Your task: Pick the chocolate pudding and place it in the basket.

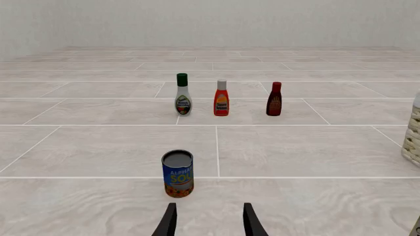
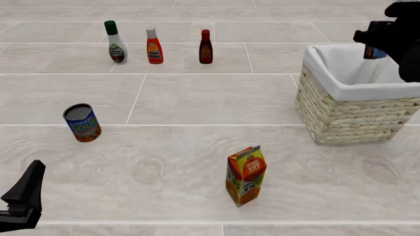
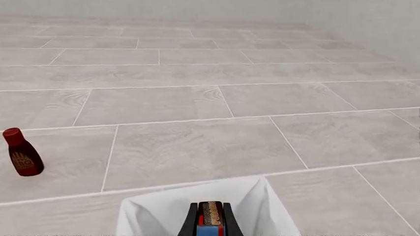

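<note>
So, right gripper [image 3: 210, 220] clamped on chocolate pudding [image 3: 211, 216], basket [image 2: 354, 113] directly below, apparently. Left gripper [image 1: 208, 221] spread open, empty, soup can [image 1: 178, 173] just ahead.

I see the basket [image 2: 354, 120] in pale straw weave with a white liner. Above it, my black right pincer [image 2: 379, 45] grips the chocolate pudding [image 3: 211, 219], brown with a blue band. Left of the basket: juice carton [image 2: 245, 175] orange with green, can [image 2: 82, 123] blue over orange with a grey lid. Beyond: bottles, white with green cap [image 2: 115, 42], orange-red [image 2: 154, 46], dark red [image 2: 205, 47]. Bench [image 2: 196, 98] light grey woodgrain tiles.
</note>
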Available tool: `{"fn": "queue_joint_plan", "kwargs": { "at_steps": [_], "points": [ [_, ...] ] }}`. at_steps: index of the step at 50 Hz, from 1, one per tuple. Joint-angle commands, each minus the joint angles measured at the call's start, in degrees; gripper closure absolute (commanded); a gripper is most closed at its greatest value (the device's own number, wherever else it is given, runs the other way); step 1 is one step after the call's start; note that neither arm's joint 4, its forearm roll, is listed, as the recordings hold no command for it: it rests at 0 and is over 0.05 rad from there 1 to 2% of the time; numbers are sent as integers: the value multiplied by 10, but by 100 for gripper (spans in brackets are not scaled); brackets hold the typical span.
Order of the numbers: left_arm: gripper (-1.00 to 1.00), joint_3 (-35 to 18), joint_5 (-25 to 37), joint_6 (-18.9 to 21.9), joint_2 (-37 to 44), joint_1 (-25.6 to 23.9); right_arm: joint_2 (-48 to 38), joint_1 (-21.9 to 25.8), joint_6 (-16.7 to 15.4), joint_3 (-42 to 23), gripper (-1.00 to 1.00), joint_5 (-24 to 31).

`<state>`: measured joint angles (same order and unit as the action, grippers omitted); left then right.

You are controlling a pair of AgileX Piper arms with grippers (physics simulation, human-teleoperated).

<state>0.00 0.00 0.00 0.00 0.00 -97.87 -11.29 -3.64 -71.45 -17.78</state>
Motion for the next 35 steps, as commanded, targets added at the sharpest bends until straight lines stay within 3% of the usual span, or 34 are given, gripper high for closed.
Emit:
{"fn": "queue_joint_plan", "kwargs": {
  "at_steps": [1, 12, 13, 35],
  "points": [
    [-100, 0, 0, 0, 0, 0, -2, -3, 4, -1, 100, 2],
    [-100, 0, 0, 0, 0, 0, -2, 1, 5, -3, 100, 5],
    [-100, 0, 0, 0, 0, 0, -3, 0, 7, -5, -100, 7],
    [-100, 0, 0, 0, 0, 0, 2, 1, 14, -8, -100, 11]
  ]
}}
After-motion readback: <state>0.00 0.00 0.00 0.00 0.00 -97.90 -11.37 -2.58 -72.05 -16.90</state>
